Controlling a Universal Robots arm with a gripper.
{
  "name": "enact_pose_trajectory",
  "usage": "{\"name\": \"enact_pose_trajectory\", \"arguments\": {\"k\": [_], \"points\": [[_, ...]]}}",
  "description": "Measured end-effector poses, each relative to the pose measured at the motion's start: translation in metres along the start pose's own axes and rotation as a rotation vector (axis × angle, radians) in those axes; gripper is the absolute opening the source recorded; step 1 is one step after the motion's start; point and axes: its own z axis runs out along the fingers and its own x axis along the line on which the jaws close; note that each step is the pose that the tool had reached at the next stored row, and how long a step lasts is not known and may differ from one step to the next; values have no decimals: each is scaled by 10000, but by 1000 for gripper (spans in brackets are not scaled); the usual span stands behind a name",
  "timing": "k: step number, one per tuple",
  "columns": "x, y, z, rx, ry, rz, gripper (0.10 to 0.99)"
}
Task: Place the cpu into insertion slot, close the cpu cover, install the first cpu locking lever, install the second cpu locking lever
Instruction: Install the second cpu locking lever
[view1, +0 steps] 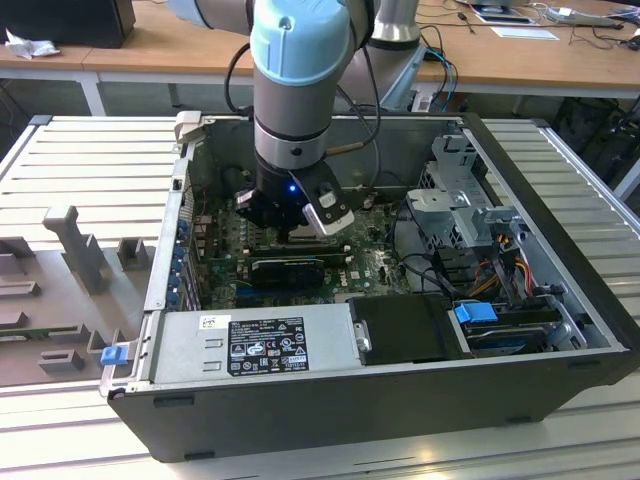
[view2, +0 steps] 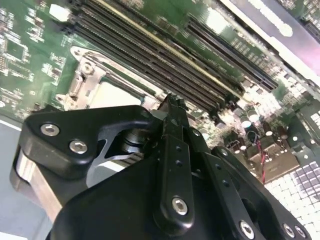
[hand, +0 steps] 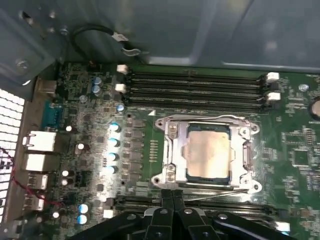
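Open desktop computer case (view1: 560, 330) lies on its side on a slatted metal counter (view1: 90, 165). Inside it: green motherboard (view1: 225, 250), grey power supply (view1: 250, 342) along the near wall, a drive cage (view1: 460, 190) with loose cables toward the exterior view's right.

Arm (view1: 300, 70) reaches down into the case; hand (view1: 290, 228) hovers low over the motherboard. In the first wrist view the hand (hand: 172, 196) shows its fingertips (hand: 166, 197) pressed together, nothing between them, poised just beside the near edge of the insertion slot (hand: 255, 186). In the second wrist view the fingertips (view2: 172, 107) sit at the socket's edge, next to the memory slots (view2: 165, 55).

The cpu (hand: 208, 150) lies flat inside the insertion slot, pale face up. The cpu cover (hand: 172, 150) is down over it, its frame bordering the chip on all sides, chip visible through the cut-out. A thin wire locking lever (hand: 220, 194) runs along the socket edge nearest the fingertips; whether it is latched, cannot tell.

Four long memory slots (hand: 200, 90) beyond the socket hold no modules
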Motion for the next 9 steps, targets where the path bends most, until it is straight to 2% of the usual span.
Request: {"name": "enact_pose_trajectory", "arguments": {"k": [3,5,9], "points": [[0,-18,68,-31,-1,-3,106],[17,-36,96,-88,-4,-4,106],[26,-60,153,-278,-14,-9,106]]}}
